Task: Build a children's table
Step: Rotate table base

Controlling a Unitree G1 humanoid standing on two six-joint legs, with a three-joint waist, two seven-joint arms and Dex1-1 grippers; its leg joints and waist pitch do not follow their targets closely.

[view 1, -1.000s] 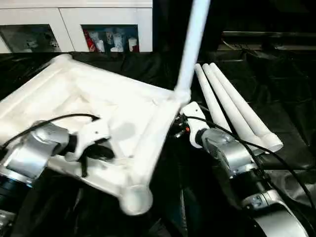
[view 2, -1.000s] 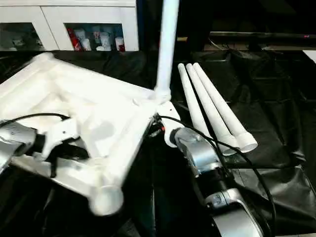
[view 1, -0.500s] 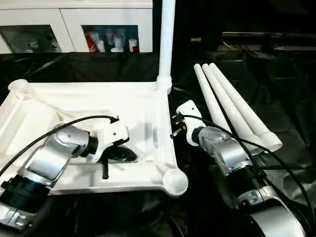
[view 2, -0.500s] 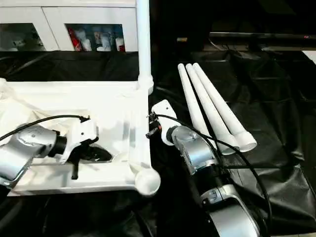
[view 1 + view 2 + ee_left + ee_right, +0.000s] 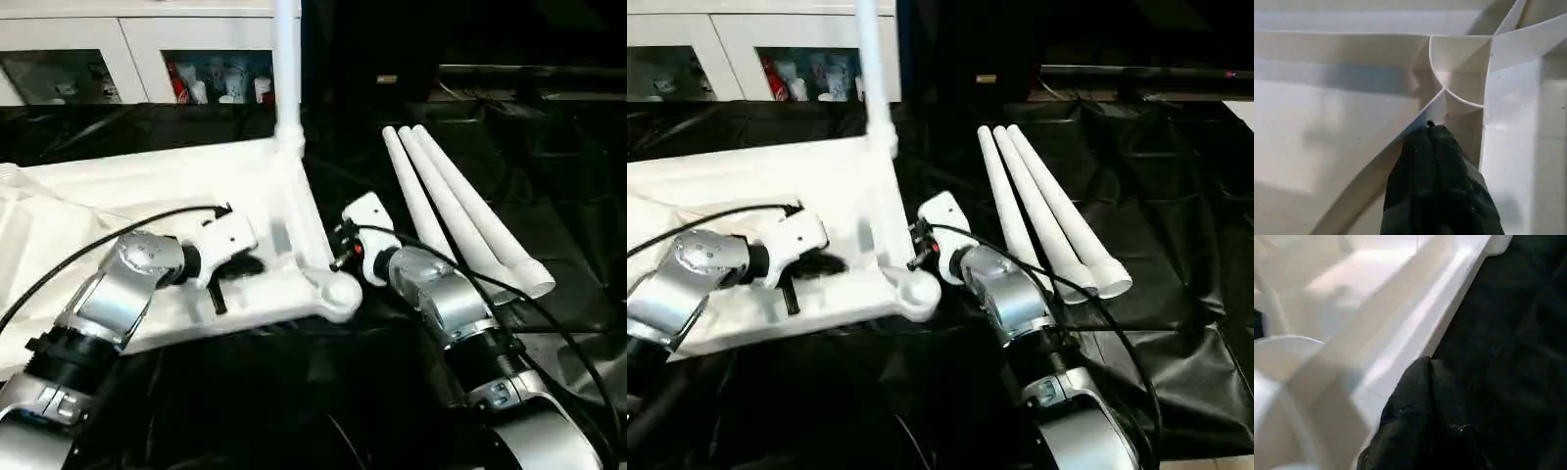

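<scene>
A: Where was the table top (image 5: 147,196) seen?

B: It was seen upside down at the left centre of the frame on the black-covered bench (image 5: 549,225), with one leg (image 5: 286,69) stood upright in its far corner socket. Three loose legs (image 5: 460,211) were laid together at the right.

A: And the end effectors?

B: The left end effector (image 5: 1431,128) was found closed, empty, its tip pressed against a rib by a corner socket. The right end effector (image 5: 1422,363) was closed too, nothing held, just beside the top's outer rim.
</scene>
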